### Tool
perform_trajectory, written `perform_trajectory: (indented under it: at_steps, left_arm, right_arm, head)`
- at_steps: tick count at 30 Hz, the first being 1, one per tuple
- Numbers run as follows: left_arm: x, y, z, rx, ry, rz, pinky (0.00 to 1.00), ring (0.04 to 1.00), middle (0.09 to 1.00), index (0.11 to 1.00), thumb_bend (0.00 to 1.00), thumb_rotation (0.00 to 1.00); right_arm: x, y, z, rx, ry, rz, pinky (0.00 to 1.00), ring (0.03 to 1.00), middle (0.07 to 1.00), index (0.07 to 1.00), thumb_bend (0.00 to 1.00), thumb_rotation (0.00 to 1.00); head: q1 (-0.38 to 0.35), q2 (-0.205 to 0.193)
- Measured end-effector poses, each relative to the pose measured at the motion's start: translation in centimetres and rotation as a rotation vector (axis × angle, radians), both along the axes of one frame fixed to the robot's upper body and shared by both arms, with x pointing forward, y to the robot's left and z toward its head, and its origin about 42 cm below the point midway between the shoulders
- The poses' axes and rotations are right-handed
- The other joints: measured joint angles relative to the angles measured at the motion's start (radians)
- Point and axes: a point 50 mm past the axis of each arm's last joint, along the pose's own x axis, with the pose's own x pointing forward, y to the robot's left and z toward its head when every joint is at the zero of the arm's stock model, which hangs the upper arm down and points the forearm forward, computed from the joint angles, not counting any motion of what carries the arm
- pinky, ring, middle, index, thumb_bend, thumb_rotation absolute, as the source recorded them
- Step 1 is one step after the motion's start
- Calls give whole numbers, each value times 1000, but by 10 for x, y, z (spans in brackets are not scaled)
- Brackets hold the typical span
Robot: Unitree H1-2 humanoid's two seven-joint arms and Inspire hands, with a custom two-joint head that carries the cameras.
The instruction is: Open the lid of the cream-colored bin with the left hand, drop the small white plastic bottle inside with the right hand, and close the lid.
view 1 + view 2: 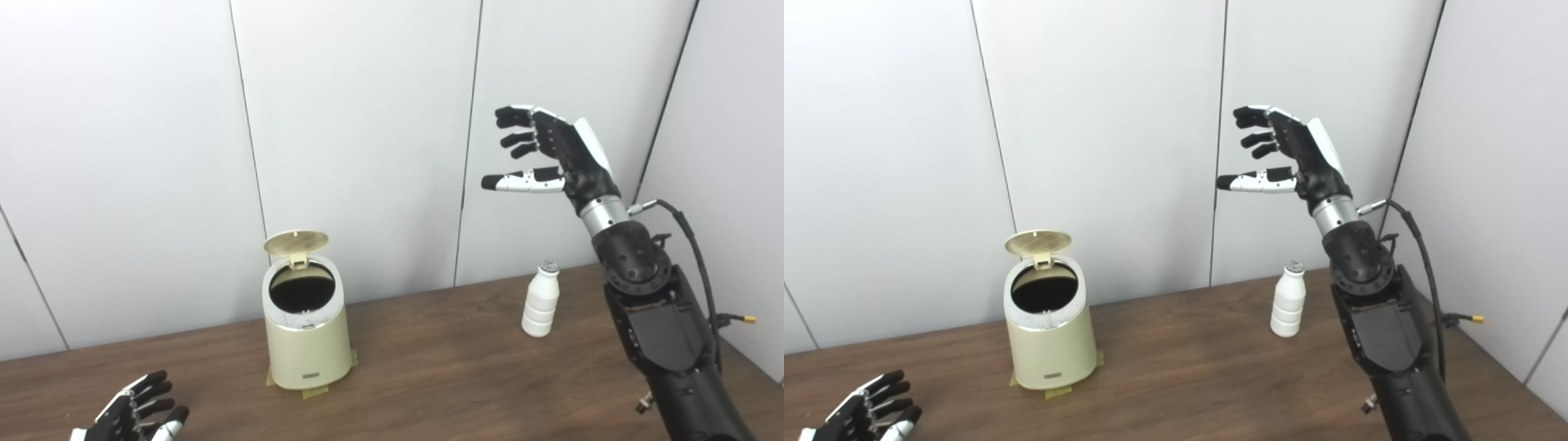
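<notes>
- Left eye view shows one bin (305, 331), cream, standing upright on one brown table (429, 367), with tape tabs at its base.
- One lid (296, 242) stands raised at the bin's back rim, hinged up; the round mouth is dark and uncovered.
- One bottle (541, 300), white with a grey cap, stands upright on the table, well to the right of the bin and apart from it.
- Two hands are in view.
- Right hand (548, 153) is raised high, above the bottle and to the right of the bin, fingers spread and curled a little, thumb out, nothing in its grasp.
- Left hand (138, 413) sits low, to the left of the bin and nearer the camera, fingers apart, holding nothing.
</notes>
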Motion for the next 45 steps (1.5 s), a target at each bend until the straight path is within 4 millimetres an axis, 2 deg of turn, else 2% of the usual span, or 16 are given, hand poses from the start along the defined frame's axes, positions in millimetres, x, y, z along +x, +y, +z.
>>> perform_trajectory:
  at_steps: [4, 7, 9, 13, 17, 20, 25, 30, 34, 40, 45]
  left_arm:
    - [6, -4, 6, -5, -15, -19, 585, 729, 777, 794, 608, 264]
    - [7, -4, 7, -4, -18, -21, 570, 719, 773, 794, 595, 255]
    - [6, -3, 6, -4, -15, -25, 564, 716, 771, 795, 589, 239]
    - [7, -2, 6, -21, -14, -29, 561, 711, 768, 790, 595, 239]
    - [7, -2, 6, -27, -12, -28, 565, 717, 775, 794, 582, 210]
    - [6, -1, 6, -28, -12, -28, 566, 716, 775, 798, 572, 203]
    - [6, -1, 7, -26, -12, -30, 562, 710, 772, 805, 560, 207]
    - [6, -1, 8, -24, -10, -30, 558, 707, 770, 805, 553, 191]
    - [6, -1, 8, -24, -2, -29, 563, 712, 771, 803, 554, 194]
    - [6, 0, 13, -20, -3, -29, 559, 711, 770, 798, 553, 176]
    - [6, 0, 14, -20, 2, -28, 554, 703, 763, 793, 561, 169]
  right_arm:
    - [-7, -18, 4, -12, 27, -49, 668, 727, 792, 785, 787, 133]
    - [-16, -37, 0, -2, 71, -91, 720, 782, 839, 824, 794, 149]
    - [-23, -48, -9, 9, 116, -102, 751, 811, 863, 848, 803, 178]
    - [-36, -67, -38, 16, 215, -106, 809, 853, 910, 927, 837, 320]
    - [-47, -78, -69, 52, 312, -90, 881, 899, 953, 972, 878, 373]
    - [-54, -81, -85, 70, 359, -76, 892, 915, 971, 992, 871, 367]
    - [-60, -78, -105, 115, 396, -52, 874, 910, 967, 998, 956, 394]
    - [-63, -69, -143, 231, 456, -24, 876, 926, 977, 994, 958, 325]
    - [-65, -63, -165, 294, 488, -20, 844, 904, 970, 975, 879, 274]
    - [-63, -69, -185, 308, 483, -71, 793, 844, 921, 941, 845, 240]
    - [-60, -66, -194, 318, 471, -103, 822, 874, 929, 949, 767, 173]
  head:
    - [-25, -6]
    - [-37, -6]
    - [-38, -6]
    - [-40, 0]
    - [-41, 5]
    - [-43, 9]
    - [-49, 14]
    - [-51, 18]
    - [-55, 23]
    - [-55, 29]
    - [-57, 31]
